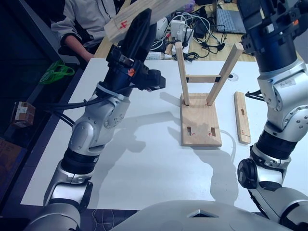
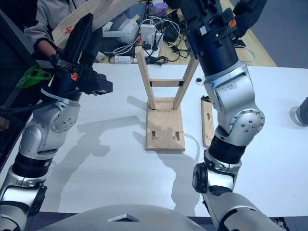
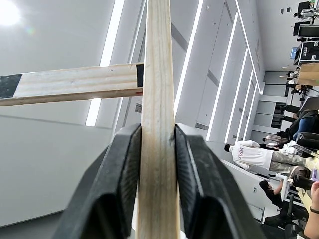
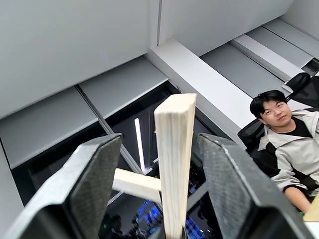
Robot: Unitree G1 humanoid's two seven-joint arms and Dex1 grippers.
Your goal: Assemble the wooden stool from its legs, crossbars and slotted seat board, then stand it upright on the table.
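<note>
Wood fills our left pincer (image 3: 158, 143), clamped on a leg frame (image 1: 144, 12) high above the desk's (image 1: 144, 163) far left corner; our right pincer (image 4: 159, 144) gapes wide around a leg end (image 4: 174, 124). Lowered askew, it could topple the legs (image 1: 181, 72) standing in the seat board (image 1: 201, 126) mid-desk or miss its empty near slots (image 1: 191, 130); room lies along the near edge.

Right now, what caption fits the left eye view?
Left jaws hold a wooden piece aloft; on the table, the seat board carries two legs and a crossbar, a loose slat alongside.
</note>
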